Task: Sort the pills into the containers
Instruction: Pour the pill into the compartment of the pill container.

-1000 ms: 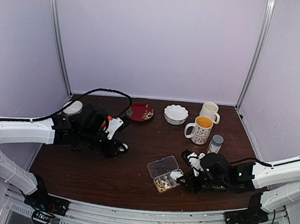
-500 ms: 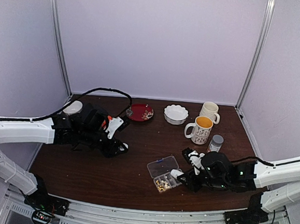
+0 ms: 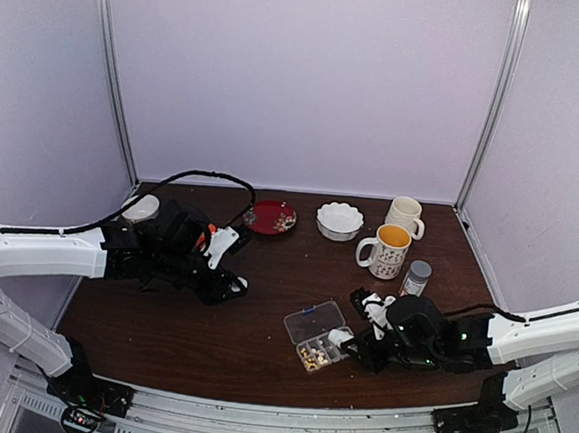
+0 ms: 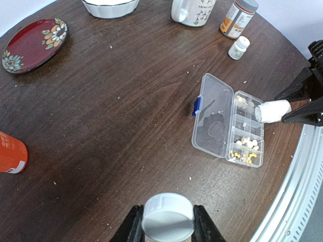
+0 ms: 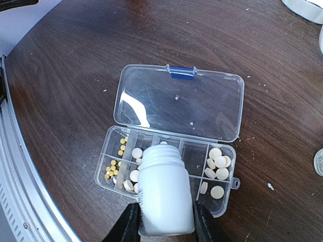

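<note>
Low in the right wrist view, tiny round white pills fill the right-hand compartments of a small flat clear plastic organiser box, and more lie in its middle ones. Tiny tan-yellow pills sit at its left end. Its clear hinged lid, with a blue clasp, lies flat open on the dark brown wooden table, above the compartments in that frame. Directly over the middle compartments hangs an uncapped white plastic bottle, mouth toward the box, clamped between the black fingers of the right gripper. Seen from the top view, the box lies at lower centre.

At the bottom of the left wrist view, the left gripper is closed on a round white cap-topped object; whether this is a lone cap or a capped bottle cannot be told. An orange bottle sits at the left edge and a red floral plate at upper left. A white scalloped bowl and a patterned white mug stand along the top. At upper right are a grey-capped amber bottle and a small white capped bottle.
</note>
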Action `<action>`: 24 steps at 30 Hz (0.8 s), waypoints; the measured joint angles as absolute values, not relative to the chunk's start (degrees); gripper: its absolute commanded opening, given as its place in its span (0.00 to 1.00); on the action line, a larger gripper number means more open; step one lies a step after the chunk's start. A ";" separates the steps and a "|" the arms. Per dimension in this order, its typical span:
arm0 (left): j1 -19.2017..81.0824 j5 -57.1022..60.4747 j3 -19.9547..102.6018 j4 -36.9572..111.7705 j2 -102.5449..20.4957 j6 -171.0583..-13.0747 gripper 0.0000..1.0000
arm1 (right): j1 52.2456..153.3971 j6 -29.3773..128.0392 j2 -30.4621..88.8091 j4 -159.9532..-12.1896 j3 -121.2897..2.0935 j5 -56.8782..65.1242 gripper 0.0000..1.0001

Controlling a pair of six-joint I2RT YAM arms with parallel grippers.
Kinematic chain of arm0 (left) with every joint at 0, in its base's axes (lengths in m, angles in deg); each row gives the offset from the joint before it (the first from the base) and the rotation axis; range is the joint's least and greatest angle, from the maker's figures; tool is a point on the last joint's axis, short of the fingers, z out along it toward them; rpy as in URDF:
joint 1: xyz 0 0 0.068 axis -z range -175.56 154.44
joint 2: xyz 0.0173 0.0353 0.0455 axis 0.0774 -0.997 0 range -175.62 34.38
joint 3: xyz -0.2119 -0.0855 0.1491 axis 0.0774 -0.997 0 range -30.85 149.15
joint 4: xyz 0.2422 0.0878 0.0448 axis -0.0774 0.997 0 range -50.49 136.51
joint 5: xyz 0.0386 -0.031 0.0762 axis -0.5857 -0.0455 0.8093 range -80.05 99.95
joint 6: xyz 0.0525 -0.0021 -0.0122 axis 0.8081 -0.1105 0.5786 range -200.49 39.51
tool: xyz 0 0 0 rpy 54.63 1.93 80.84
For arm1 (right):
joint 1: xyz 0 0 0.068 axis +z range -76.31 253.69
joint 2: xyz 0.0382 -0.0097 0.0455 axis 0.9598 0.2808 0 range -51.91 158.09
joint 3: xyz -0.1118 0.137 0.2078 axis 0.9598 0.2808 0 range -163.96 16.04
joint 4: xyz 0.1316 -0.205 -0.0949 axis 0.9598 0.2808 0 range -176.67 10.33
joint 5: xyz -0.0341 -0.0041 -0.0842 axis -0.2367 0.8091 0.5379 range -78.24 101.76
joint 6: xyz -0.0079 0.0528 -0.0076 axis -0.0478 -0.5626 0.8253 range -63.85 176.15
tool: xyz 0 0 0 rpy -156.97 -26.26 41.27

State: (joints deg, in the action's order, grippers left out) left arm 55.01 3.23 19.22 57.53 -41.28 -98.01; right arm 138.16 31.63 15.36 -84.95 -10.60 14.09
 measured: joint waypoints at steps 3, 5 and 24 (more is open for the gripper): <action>55.01 3.23 19.22 57.55 -41.28 -98.01 0.09 | 138.27 31.65 15.18 -84.25 -10.62 14.31 0.00; 55.01 3.20 19.22 57.53 -41.28 -98.03 0.09 | 138.34 31.72 15.77 -83.57 -11.08 14.31 0.00; 55.01 2.75 19.22 57.53 -41.49 -98.01 0.09 | 139.25 31.85 17.17 -84.03 -11.82 14.77 0.00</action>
State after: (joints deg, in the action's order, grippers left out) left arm 55.01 2.75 19.22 57.53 -41.49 -98.01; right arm 139.25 31.85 17.17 -84.03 -11.82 14.77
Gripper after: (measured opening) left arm 0.287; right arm 0.330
